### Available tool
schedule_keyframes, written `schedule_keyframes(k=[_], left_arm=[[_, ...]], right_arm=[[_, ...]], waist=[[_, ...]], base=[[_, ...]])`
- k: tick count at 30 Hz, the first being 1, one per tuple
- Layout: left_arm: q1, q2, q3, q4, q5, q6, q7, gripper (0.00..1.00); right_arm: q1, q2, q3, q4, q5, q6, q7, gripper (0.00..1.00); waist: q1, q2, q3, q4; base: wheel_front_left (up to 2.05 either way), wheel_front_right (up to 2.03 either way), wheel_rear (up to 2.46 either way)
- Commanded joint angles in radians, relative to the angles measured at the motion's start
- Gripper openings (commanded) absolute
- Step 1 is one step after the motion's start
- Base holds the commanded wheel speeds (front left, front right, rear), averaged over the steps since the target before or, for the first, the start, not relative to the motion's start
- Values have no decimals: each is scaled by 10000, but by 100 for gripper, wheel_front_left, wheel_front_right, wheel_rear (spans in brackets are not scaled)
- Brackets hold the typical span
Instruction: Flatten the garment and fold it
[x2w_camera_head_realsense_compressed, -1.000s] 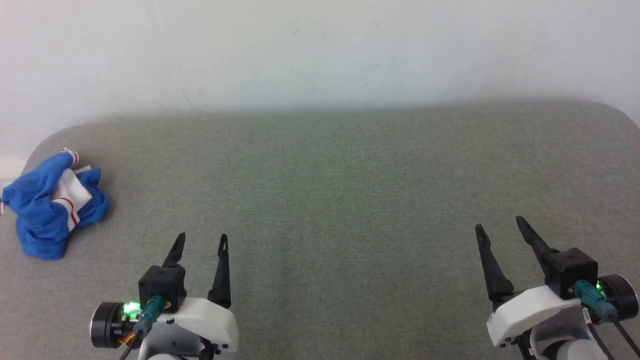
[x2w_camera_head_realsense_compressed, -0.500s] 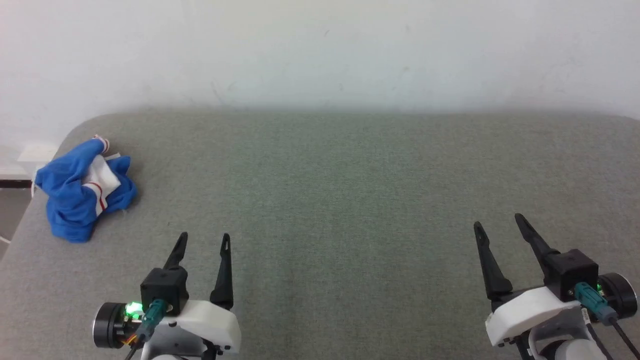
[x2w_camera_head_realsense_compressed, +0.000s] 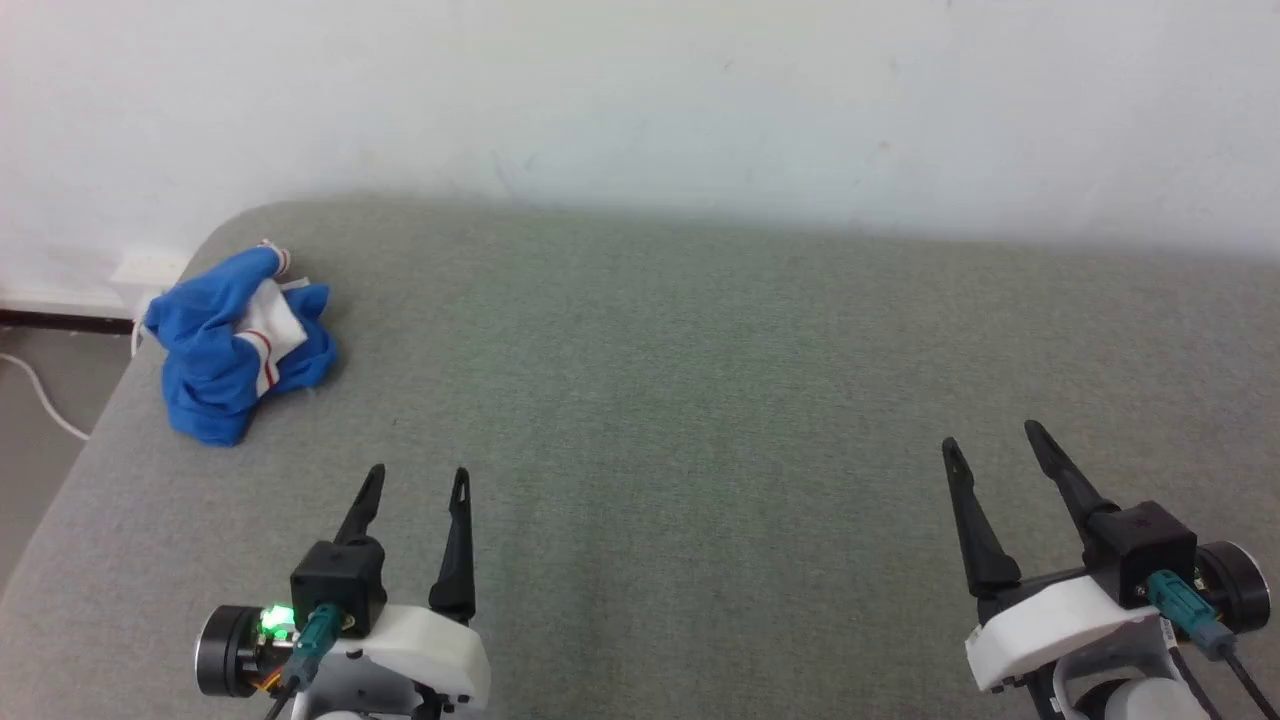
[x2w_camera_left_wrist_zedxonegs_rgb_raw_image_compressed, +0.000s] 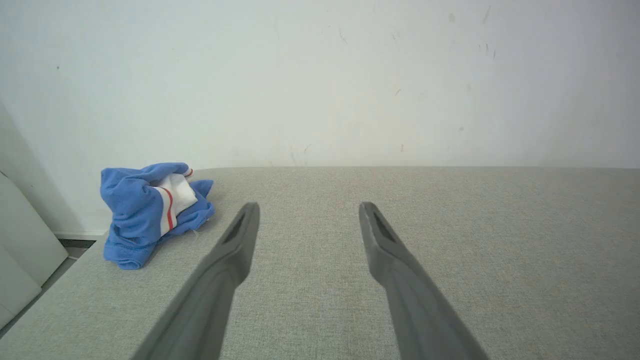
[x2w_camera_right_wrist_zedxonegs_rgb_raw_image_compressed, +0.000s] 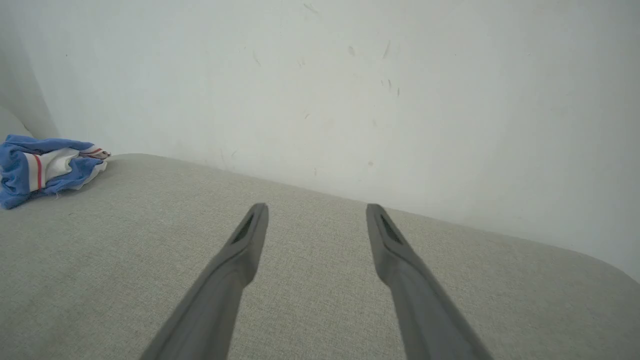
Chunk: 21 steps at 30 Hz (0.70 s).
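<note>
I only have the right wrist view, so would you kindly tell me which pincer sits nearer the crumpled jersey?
Observer: The left pincer; in the head view the blue jersey lies ahead and to its left.
Operator: Thank you. Is that pincer free?
Observer: Yes, the left wrist view shows it open, with nothing between its tips.
Operator: Where does the jersey sit on the surface?
Observer: At the grey surface's far left corner, right by the rounded edge.

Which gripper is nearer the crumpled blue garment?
The left gripper: the garment lies bunched ahead and to its left, while the right gripper sits at the table's opposite side. Both open.
</note>
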Motion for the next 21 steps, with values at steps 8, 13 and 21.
schedule_keyframes(k=[8, 13, 21], left_arm=[[101, -3, -104, 90, -111, 122, -252, 100], [138, -4, -154, 117, -123, 140, -357, 100], [166, -5, -239, 151, -158, 193, -524, 100]], right_arm=[[10, 18, 116, -44, -77, -4, -248, 100], [40, 20, 92, 36, 4, -5, -353, 100], [14, 23, 169, 146, -44, -5, -520, 100]], waist=[[0, 0, -39, 643], [0, 0, -63, 946], [0, 0, -43, 1354]], base=[[0, 0, 0], [0, 0, 0], [0, 0, 0]])
